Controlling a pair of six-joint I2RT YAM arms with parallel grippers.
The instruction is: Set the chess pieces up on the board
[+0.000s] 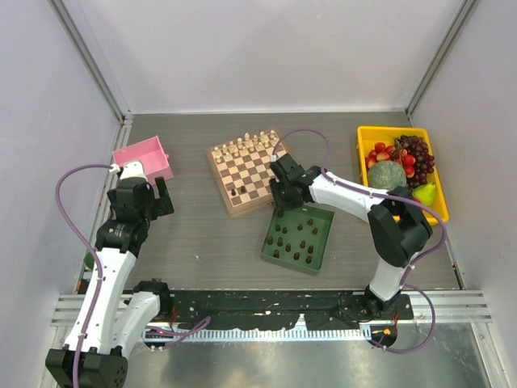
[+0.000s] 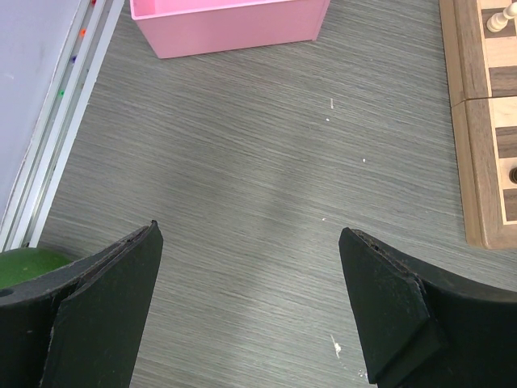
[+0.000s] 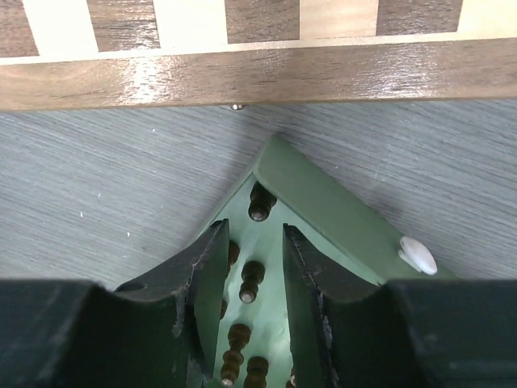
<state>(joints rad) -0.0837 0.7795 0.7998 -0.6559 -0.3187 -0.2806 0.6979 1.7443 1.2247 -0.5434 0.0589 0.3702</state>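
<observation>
While the right gripper [image 3: 254, 234] hangs over the far corner of the green tray [image 3: 339, 214], its jaws stand a narrow gap apart. One of the dark chess pieces [image 3: 252, 279] sits in the tray below that gap, and neither finger visibly presses on it. More dark pieces sit in the tray on either side of the fingers and nearer the arm; the top view shows them spread across the tray floor. The board [image 3: 242, 81] lies just beyond the tray's far corner, close to it but apart, in the middle of the table [image 2: 242, 162]. Two dark pieces stand on the board's near-left squares, and the pale chessmen [image 1: 246, 146] fill its far rows. A yellow crate [image 1: 365, 137] of fruit [image 1: 388, 174] sits at the far right. The left gripper [image 2: 250, 234] is spread wide over bare table at the left, holding nothing, with a pink bin [image 2: 234, 28] beyond it.
</observation>
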